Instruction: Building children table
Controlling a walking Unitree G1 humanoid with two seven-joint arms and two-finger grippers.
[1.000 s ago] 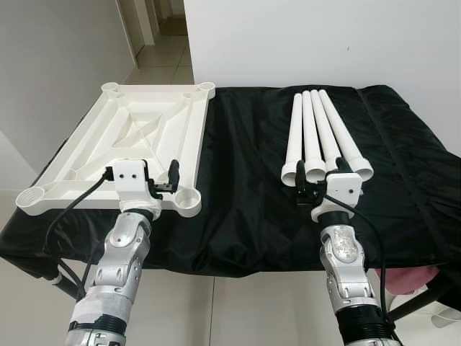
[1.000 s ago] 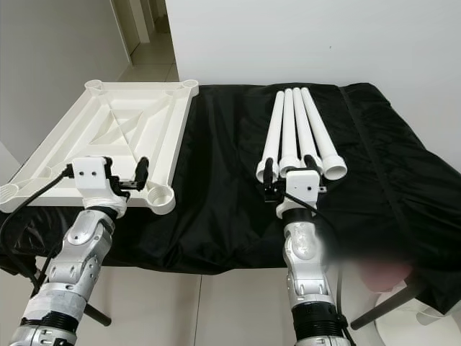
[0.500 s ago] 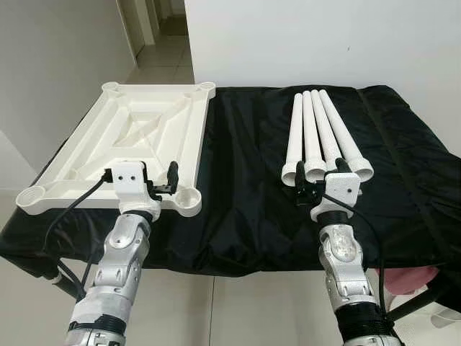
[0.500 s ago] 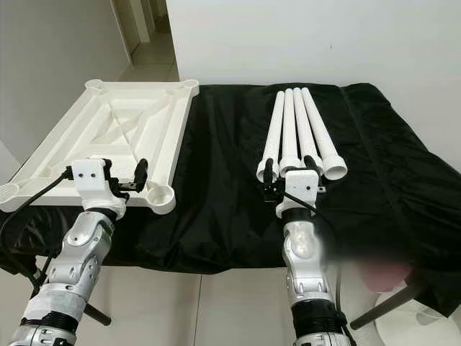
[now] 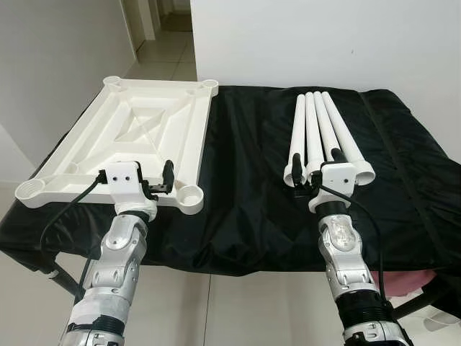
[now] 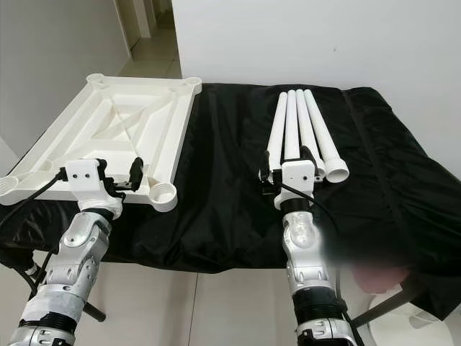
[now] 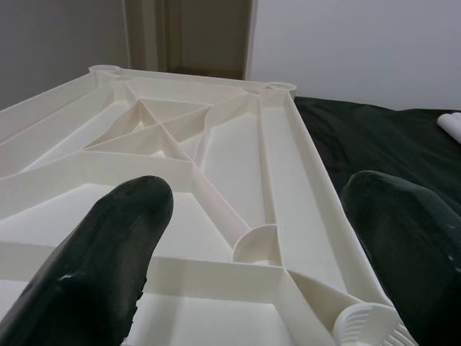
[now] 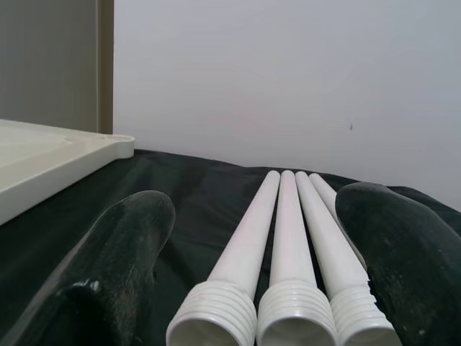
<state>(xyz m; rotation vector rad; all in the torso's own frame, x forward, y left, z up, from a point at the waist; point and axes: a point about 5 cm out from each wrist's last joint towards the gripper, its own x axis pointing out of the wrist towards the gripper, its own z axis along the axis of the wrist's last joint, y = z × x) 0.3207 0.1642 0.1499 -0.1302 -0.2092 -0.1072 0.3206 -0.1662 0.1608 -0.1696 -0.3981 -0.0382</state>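
White leg ends point(image 5: 317, 171) hide behind the spread right gripper point(image 5: 315, 167); left gripper point(image 5: 157, 180) spread.

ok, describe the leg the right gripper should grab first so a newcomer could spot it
Start at the black-draped table, then go to the four white legs lying side by side on its right half, opposite the upturned tabletop. Probably the leftmost leg, nearest the tabletop; its threaded end lies just ahead of the open right gripper.
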